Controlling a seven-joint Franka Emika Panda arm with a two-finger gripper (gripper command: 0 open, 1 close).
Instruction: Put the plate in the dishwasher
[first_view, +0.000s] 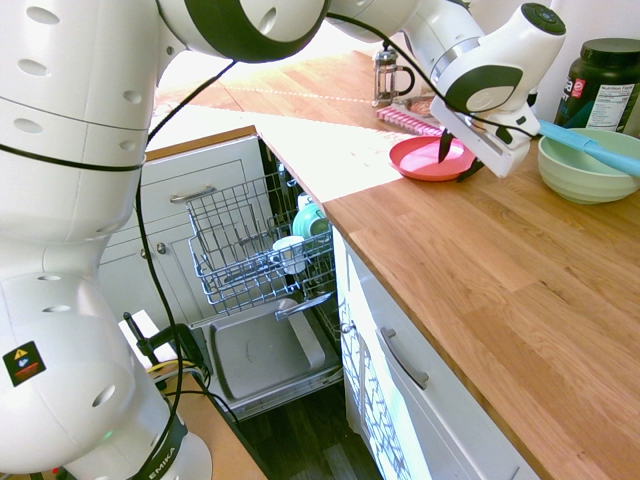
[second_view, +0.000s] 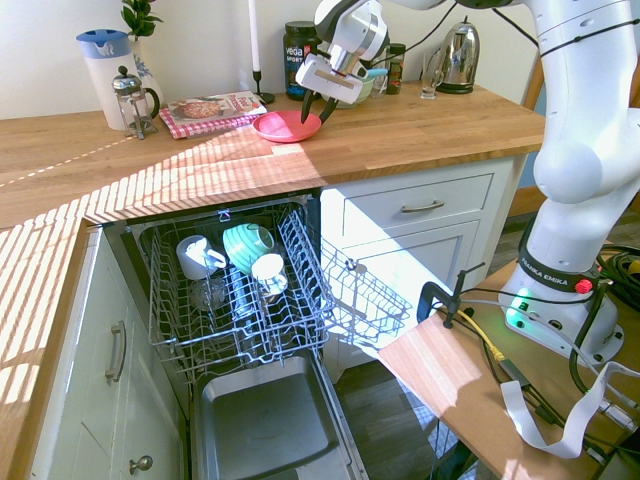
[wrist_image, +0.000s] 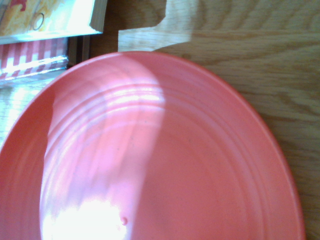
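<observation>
While the plate (first_view: 430, 158) sits flat on the counter (first_view: 500, 280) near its back edge, the gripper (second_view: 316, 108) straddles its rim, fingers apart, nothing lifted, and the dishwasher (second_view: 240, 300) waits open.

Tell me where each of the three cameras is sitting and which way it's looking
First exterior view: beside the arm's base, looking along the counter over the open dishwasher; arm fills the left, gripper at the plate.
Second exterior view: facing the cabinets from the room; dishwasher centre, arm at right.
Wrist view: close above the plate; none of the robot shows.
All three share the plate.
</observation>
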